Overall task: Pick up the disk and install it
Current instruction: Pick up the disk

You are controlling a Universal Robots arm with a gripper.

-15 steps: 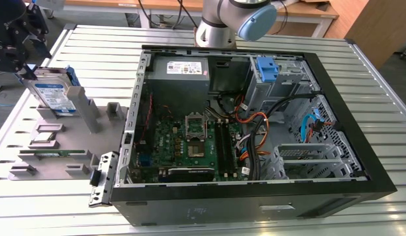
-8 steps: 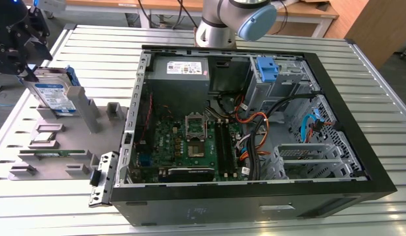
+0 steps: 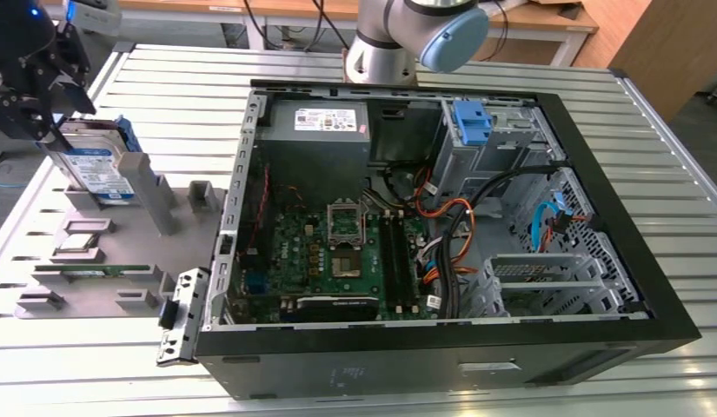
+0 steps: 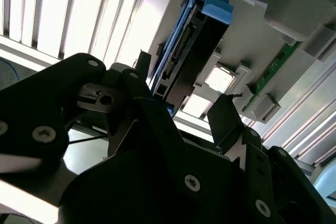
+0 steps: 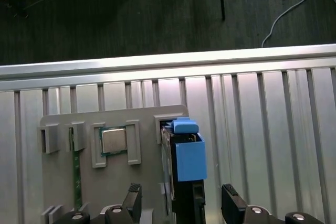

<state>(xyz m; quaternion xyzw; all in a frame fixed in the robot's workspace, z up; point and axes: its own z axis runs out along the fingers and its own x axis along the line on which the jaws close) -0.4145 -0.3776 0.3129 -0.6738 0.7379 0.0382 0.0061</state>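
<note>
Spotter: Fingers of your gripper are standing spread, one on each side of the disk. In the first wrist view a gap is showing on both sides, so you are pinching nothing.

Checker: Agreed. You are looking at the disk edge-on. It is standing upright in a slot of the grey parts holder, with its blue carrier frame facing your camera. In the second wrist view the two black fingertips are framing the disk's dark side without touching it.

Spotter: In the exterior view your gripper is hovering just over the disk at that view's left, well apart from the open computer case. Holder and case are both resting on the slatted metal table.

Checker: Beside the disk, a square processor chip is sitting in its own pocket of the holder. A green memory stick is lying on edge just beyond the chip.

Spotter: Inside the case, you are seeing the motherboard lying exposed. A taller blue bracket is sitting on the metal cage at the far corner, near the arm's base.
</note>
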